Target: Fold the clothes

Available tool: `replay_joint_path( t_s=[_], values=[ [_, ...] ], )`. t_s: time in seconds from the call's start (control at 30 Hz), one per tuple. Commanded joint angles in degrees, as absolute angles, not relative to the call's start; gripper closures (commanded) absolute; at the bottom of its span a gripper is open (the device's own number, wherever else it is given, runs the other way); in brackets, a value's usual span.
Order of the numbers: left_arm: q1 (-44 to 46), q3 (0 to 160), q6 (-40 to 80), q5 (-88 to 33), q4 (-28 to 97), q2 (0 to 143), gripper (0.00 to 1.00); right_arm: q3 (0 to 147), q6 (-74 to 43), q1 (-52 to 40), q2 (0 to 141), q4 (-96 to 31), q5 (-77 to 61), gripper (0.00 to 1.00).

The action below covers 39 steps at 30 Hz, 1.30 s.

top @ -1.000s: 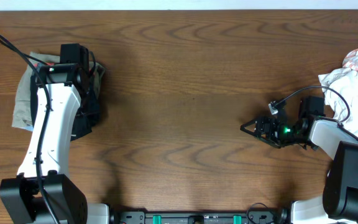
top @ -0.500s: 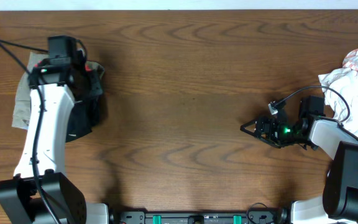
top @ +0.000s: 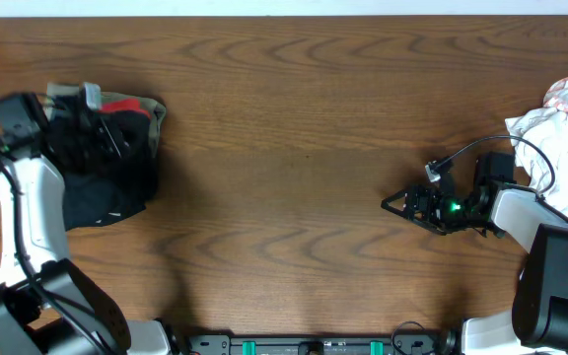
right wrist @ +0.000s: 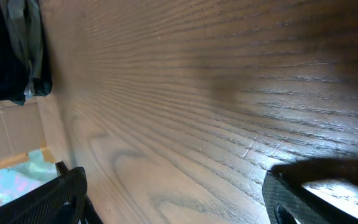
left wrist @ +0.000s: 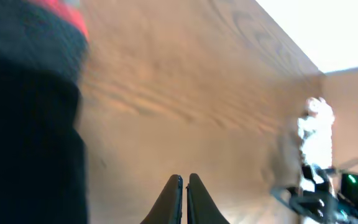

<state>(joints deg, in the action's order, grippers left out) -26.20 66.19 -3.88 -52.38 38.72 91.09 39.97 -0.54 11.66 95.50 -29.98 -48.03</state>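
Overhead: the left gripper (top: 102, 126) sits at the far left of the table (top: 294, 148), right over the black trousers (top: 106, 182). These lie bunched in a heap under and around it, with the orange-red waistband edge (top: 121, 104) just beyond its fingers. The right gripper (top: 402, 202) lies low on bare wood, well apart from the heap. A pile of white fabrics (top: 560, 118) is behind it, near its arm. It is probably parked there to leave the left arm room. I count two arms, one dark heap and one white pile; how many pieces the pile holds I cannot tell.

Left wrist: the picture is blurred. The left gripper (left wrist: 183, 182) has its fingers pressed together and no cloth shows between the tips. The trousers (left wrist: 23, 124) fill the space to one side of them. Whether a fold is pinched lower down I cannot tell. If not, the grab needs repeating.

Right wrist: the right gripper (right wrist: 173, 180) stands wide apart and holds nothing, with bare table between its fingers. The trousers (right wrist: 5, 56) show far ahead, a single heap not yet spread for folding.
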Motion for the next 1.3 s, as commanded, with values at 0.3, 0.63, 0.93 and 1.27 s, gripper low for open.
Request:
replay_joint_path(
  t_s=[0.3, 0.63, 0.93, 1.27],
  values=[
    [-26.3, 46.1, -2.7, -47.0, 21.6, 97.0, 0.93, 38.2, 0.5, 12.0, 97.6, -32.3, -36.4, 0.10],
    [-26.3, 51.1, 1.8, -59.1, 15.3, 92.5, 0.72, 38.2, 0.5, 12.0, 97.6, -33.0, -36.4, 0.10],
    [-26.4, 55.5, 1.9, -63.7, 9.8, 81.0, 0.11, 38.2, 0.5, 12.0, 97.6, -33.0, -36.4, 0.09],
    [-26.6, 55.4, 3.8, -49.1, 10.5, 90.2, 0.04, 38.2, 0.5, 12.0, 97.6, -32.8, -36.5, 0.09]
  ],
)
